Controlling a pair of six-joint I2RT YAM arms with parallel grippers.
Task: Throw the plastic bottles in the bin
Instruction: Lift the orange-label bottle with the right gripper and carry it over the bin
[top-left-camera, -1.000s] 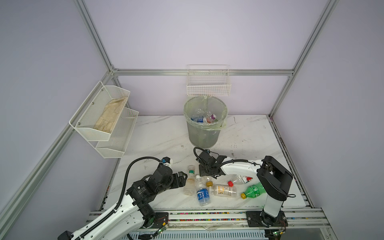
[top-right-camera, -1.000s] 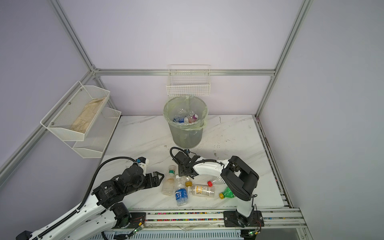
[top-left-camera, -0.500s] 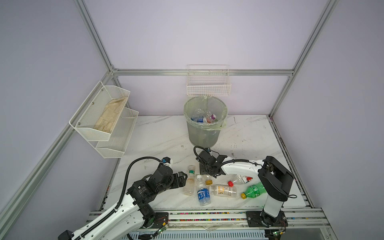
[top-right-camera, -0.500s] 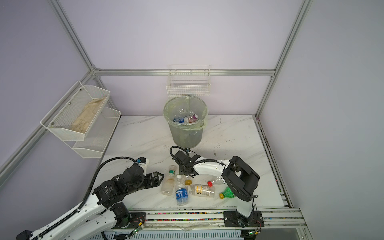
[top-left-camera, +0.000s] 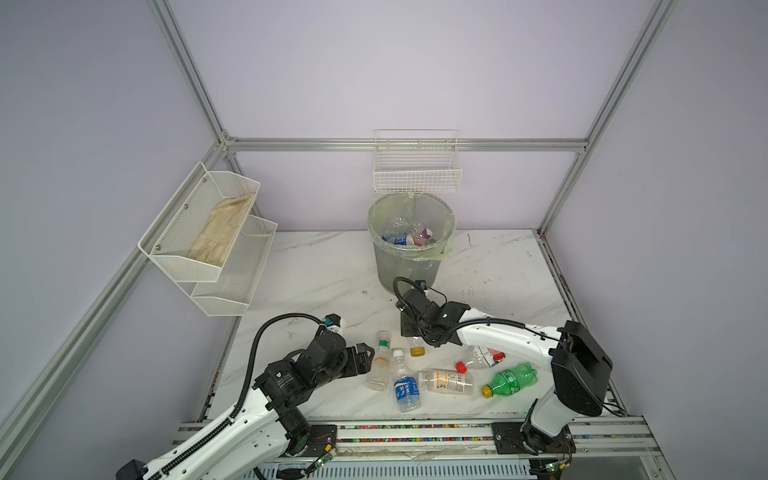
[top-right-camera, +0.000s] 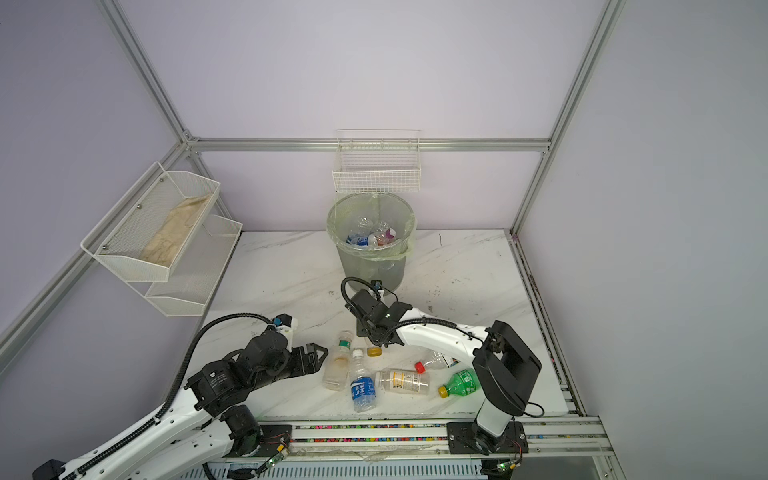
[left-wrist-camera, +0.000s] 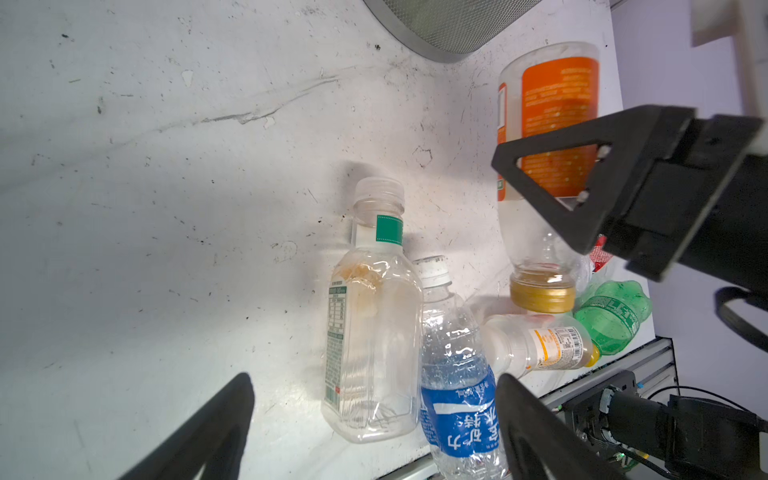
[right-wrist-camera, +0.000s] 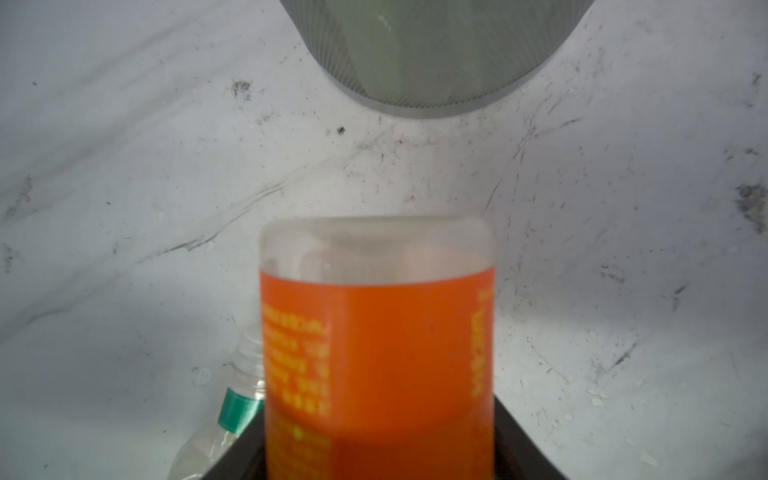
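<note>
- Both top views, upper centre: bin, lined, with several bottles inside.
- Lower left: left gripper, spread wide, empty, beside green-collared bottle.
- Centre: right gripper, jaws pressed on orange-label bottle, which lay on table. Judged light, slick, crushable; mid-body hold best.
- Lower centre: loose bottles crowded its cap end; bin wall stood ahead.

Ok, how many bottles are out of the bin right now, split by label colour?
Orange-label bottle: 1, in the right pincer
Blue-label bottle: 1
Green-white-label bottle: 1
Cream-label bottle: 1
Red-label bottle: 1, crushed
All-green bottle: 1
Total: 6
</note>
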